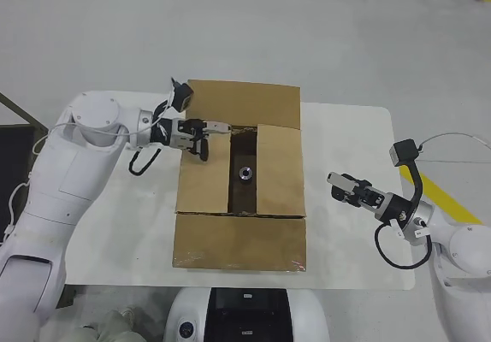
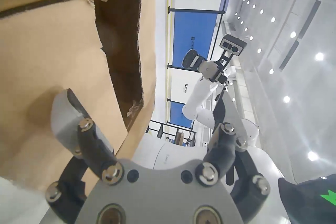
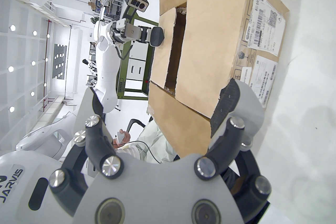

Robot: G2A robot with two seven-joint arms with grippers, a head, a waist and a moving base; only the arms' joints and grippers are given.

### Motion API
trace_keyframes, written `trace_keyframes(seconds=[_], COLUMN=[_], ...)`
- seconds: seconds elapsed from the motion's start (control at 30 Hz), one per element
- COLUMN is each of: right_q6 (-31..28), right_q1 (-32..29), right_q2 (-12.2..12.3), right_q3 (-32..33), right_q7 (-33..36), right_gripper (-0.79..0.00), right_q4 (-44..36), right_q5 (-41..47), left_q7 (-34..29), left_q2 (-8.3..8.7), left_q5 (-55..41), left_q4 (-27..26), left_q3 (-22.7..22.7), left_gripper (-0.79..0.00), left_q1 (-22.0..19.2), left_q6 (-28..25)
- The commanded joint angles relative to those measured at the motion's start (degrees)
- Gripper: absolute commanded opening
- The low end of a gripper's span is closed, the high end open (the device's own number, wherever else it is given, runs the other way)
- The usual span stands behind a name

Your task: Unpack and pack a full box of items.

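In the top view, a cardboard box [image 1: 239,235] stood in the middle of a white table [image 1: 348,248]. Its far and near flaps were folded outward. The left flap [image 1: 203,179] and right flap [image 1: 280,171] lay nearly flat over the top with a dark gap between them. Through that gap a small round item [image 1: 244,173] showed inside the box. The left gripper [image 1: 214,128] was at the far end of the left flap, just beside the gap. The right gripper [image 1: 338,181] hung over bare table to the right of the box, apart from it.

In the left wrist view, the left gripper [image 2: 143,101] had its fingers [image 2: 65,109] spread wide. One finger lay over the brown face of the left flap, and the flap's edge ran between the two. Whether that finger touched the cardboard could not be told. The gap in the box [image 2: 120,51] opened just beyond, with torn edges at its corners. The right arm showed well off behind.

In the right wrist view, the right gripper [image 3: 160,96] was also wide open, its fingers [image 3: 236,99] holding nothing. The box [image 3: 210,38] stood ahead of it, with paper labels [image 3: 265,25] on its right wall. On the far side, the left gripper [image 3: 155,36] sat at the left flap beside the gap.
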Motion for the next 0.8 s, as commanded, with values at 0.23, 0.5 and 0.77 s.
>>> trace_keyframes(seconds=[0.23, 0.5, 0.77], right_q6=[0.0, 0.0, 0.0], right_q1=[0.0, 0.0, 0.0], right_q2=[0.0, 0.0, 0.0], right_q3=[0.0, 0.0, 0.0], right_q7=[0.0, 0.0, 0.0], right_gripper=[0.0, 0.0, 0.0], right_q4=[0.0, 0.0, 0.0], right_q5=[0.0, 0.0, 0.0], left_q7=[1.78, 4.67, 11.05], left_q2=[0.53, 0.93, 0.77], left_q5=[-3.62, -4.87, 0.5], left_q4=[2.96, 8.97, 14.17], left_q3=[-4.16, -7.44, -6.65], left_gripper=[0.0, 0.0, 0.0], left_q1=[-1.28, -3.99, -6.82], left_q6=[0.03, -0.71, -3.47])
